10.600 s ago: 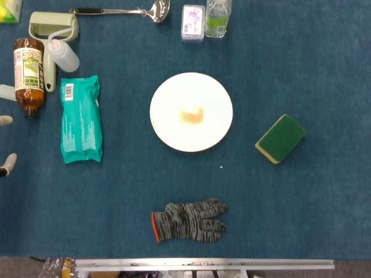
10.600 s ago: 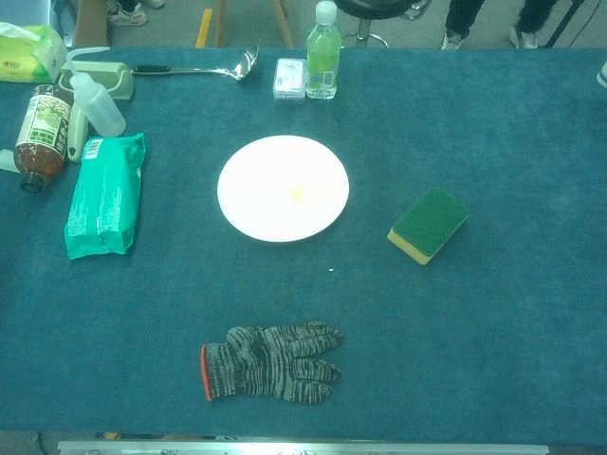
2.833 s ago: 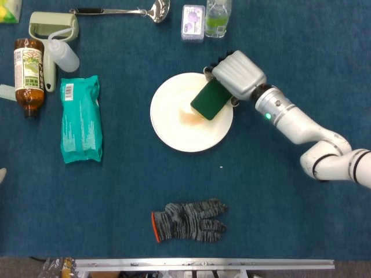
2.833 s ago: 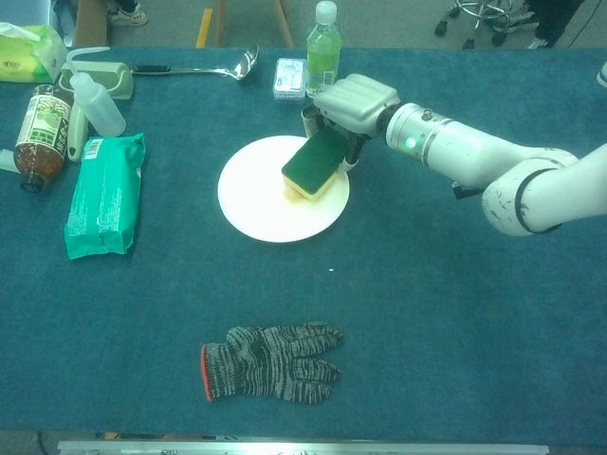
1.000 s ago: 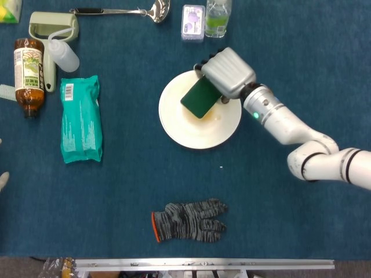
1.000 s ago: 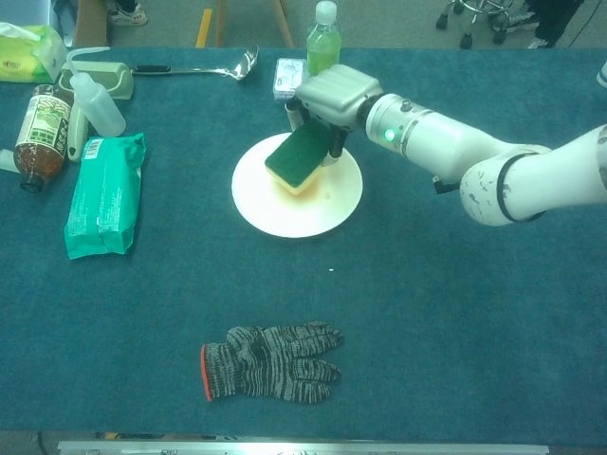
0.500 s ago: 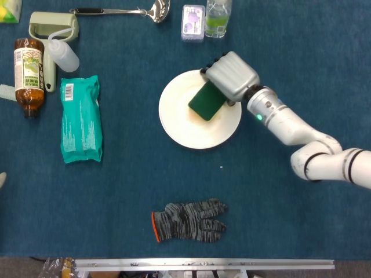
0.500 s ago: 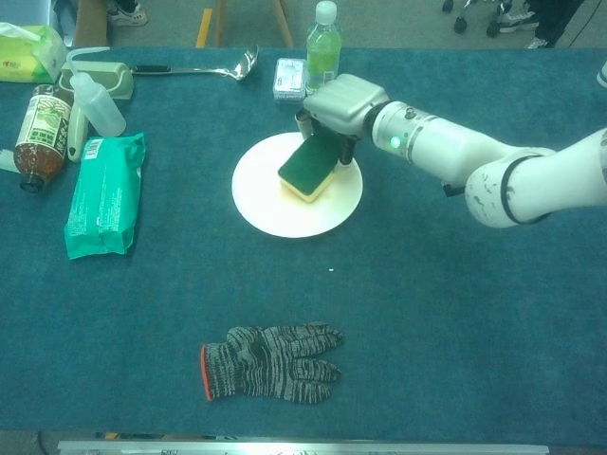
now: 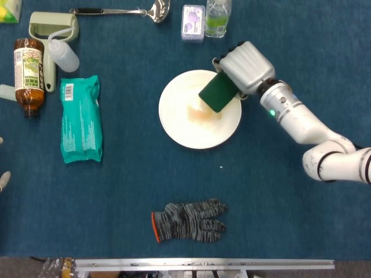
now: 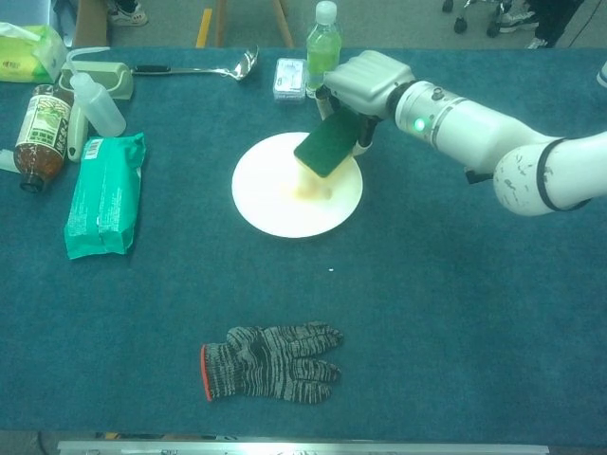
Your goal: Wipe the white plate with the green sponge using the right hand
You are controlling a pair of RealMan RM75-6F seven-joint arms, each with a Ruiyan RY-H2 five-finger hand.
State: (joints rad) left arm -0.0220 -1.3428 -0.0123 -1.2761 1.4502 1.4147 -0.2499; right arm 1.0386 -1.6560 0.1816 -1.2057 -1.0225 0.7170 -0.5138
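The white plate [image 9: 181,119] [image 10: 266,194] lies at the table's middle with a pale yellow smear [image 9: 200,114] near its centre. My right hand [image 9: 246,66] [image 10: 368,81] grips the green sponge [image 9: 218,91] [image 10: 324,151] over the plate's right part, the sponge tilted with its yellow underside facing the plate. The chest view puts the sponge's lower edge at the smear; contact with the plate is unclear. At the far left edge of the head view a small pale part of my left hand [image 9: 3,180] shows, too little to read.
A grey knit glove [image 9: 188,221] lies near the front edge. A teal wipes pack [image 9: 81,119], brown bottle [image 9: 28,75], squeeze bottle [image 9: 62,55] and lint roller [image 9: 52,26] crowd the left. A ladle [image 9: 124,10], small box [image 9: 193,22] and green-labelled bottle [image 9: 217,17] line the back.
My right hand has carried the sponge to the right and slightly up across the plate, uncovering the yellow smear. The plate has stayed where it shifted to a second ago.
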